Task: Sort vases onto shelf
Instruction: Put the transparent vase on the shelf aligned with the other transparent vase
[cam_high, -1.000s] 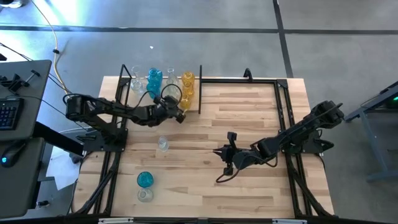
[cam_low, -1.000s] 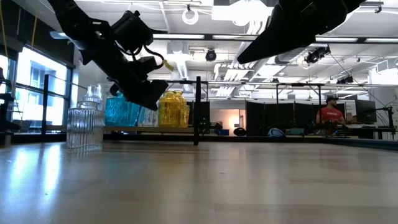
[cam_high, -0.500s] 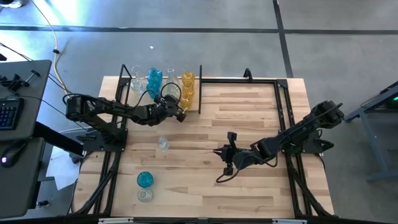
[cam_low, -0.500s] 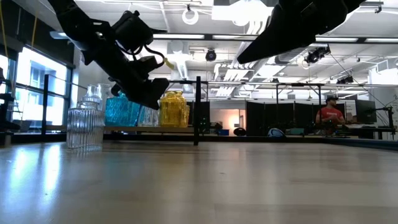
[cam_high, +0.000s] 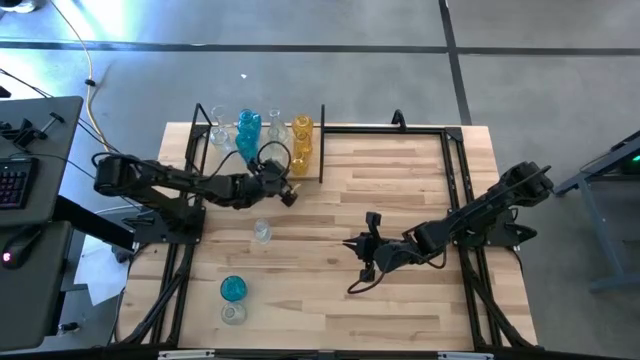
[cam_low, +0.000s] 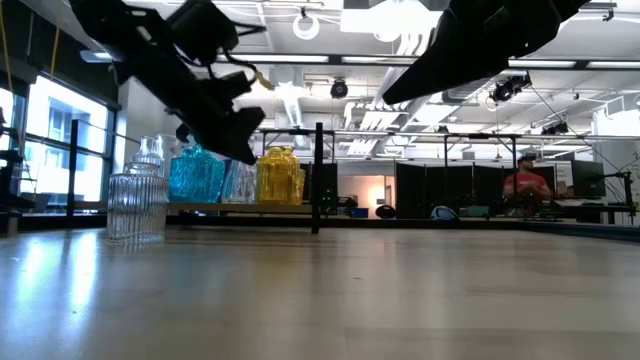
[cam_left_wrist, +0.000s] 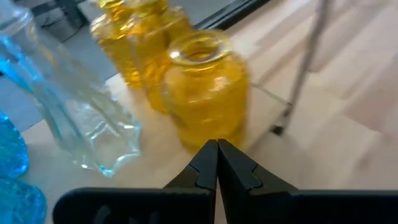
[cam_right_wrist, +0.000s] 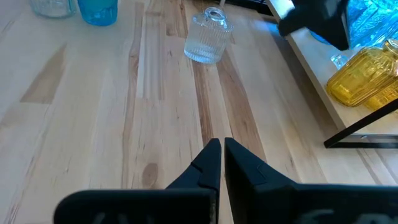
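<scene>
High cam overhead; low cam table-level; both share shelf (cam_high: 262, 152).

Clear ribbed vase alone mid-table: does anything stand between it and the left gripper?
Nothing visible does. The clear ribbed vase stands alone on bare wood, and the left gripper, shut and empty, hangs in front of the shelf just beyond it. The teal vase stands on its far side, nearer the table's front edge.

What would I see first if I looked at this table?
Probably the bright yellow vases and blue vases crowded on the little shelf at the far left corner of the table. The left gripper, shut and empty, hangs just in front of them. Three more vases wait on the table: a clear ribbed one and a blue and clear pair near the front edge.
</scene>
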